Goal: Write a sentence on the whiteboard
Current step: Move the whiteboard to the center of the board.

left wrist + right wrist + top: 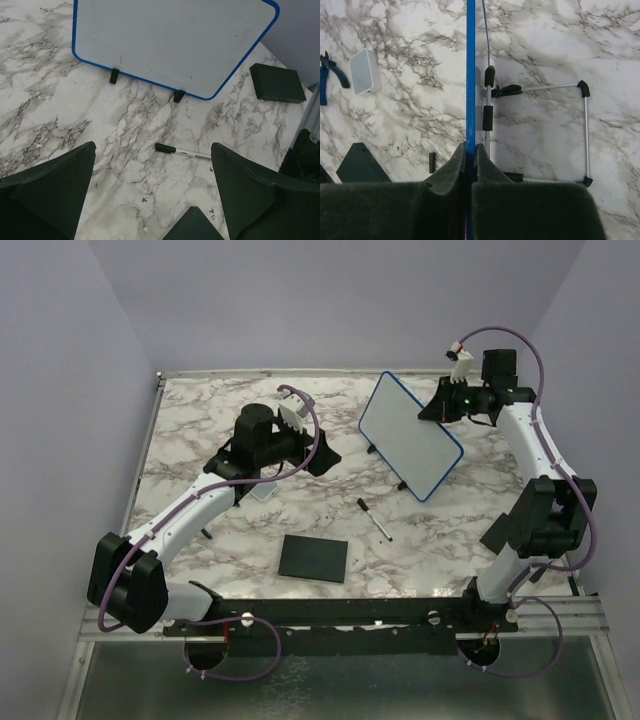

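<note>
The whiteboard (410,435) stands upright on two black feet, right of the table's middle. Its blue-rimmed face (170,40) carries a few faint specks, and no sentence shows on it. My right gripper (438,405) is shut on the board's top edge, and from above its fingertips pinch the blue rim (470,75). My left gripper (318,453) hovers open in front of the board, holding nothing. A black-capped marker pen (375,520) lies on the marble between board and near edge. In the left wrist view the pen (182,151) lies just beyond the open gripper (152,146).
A black square pad (313,558) lies near the front rail. A pale tile (262,490) sits under the left arm, and blue-handled pliers (330,75) lie to the left of the tile (364,71). A wire stand (585,135) props the board from behind.
</note>
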You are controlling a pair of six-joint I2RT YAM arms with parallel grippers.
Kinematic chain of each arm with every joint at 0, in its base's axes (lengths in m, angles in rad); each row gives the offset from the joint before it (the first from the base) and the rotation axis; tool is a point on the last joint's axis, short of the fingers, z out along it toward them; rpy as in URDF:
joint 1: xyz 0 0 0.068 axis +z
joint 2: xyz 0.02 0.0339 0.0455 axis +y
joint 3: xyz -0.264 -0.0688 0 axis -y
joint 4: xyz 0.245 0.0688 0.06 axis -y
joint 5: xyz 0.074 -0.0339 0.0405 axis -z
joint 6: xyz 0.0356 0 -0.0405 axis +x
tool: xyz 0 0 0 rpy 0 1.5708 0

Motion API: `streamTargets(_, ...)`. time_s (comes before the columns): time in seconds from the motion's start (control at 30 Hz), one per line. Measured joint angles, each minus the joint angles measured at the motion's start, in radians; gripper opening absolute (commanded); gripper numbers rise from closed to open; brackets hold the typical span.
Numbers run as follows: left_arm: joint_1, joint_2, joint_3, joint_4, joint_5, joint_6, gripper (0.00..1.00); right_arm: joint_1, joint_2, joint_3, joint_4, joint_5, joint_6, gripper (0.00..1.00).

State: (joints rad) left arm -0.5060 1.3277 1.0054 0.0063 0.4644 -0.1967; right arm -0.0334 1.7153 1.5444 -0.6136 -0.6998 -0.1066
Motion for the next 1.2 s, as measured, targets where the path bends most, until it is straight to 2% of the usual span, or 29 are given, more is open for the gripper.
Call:
streamTargets(0.53, 0.0, -0.05, -0.056, -0.001, -0.003, 0.0, 0.99, 0.237, 0.093, 0.114, -0.04, -0.05, -0.09, 0.0)
streamTargets(0.97, 0.0, -0.114, -0.079, -0.005, -0.067, -0.002, 0.99, 0.304, 0.123, 0.158, -0.111, -0.113, -0.202, 0.01)
streamTargets(1.13, 0.0, -0.159, -0.114, -0.005, -0.122, -0.01, 0.99, 0.316, 0.123, 0.158, -0.111, -0.116, -0.212, 0.08)
streamTargets(1.2, 0.0, -0.171, -0.122, -0.005, -0.144, -0.013, 0.99, 0.317, 0.123, 0.158, -0.111, -0.116, -0.216, 0.14)
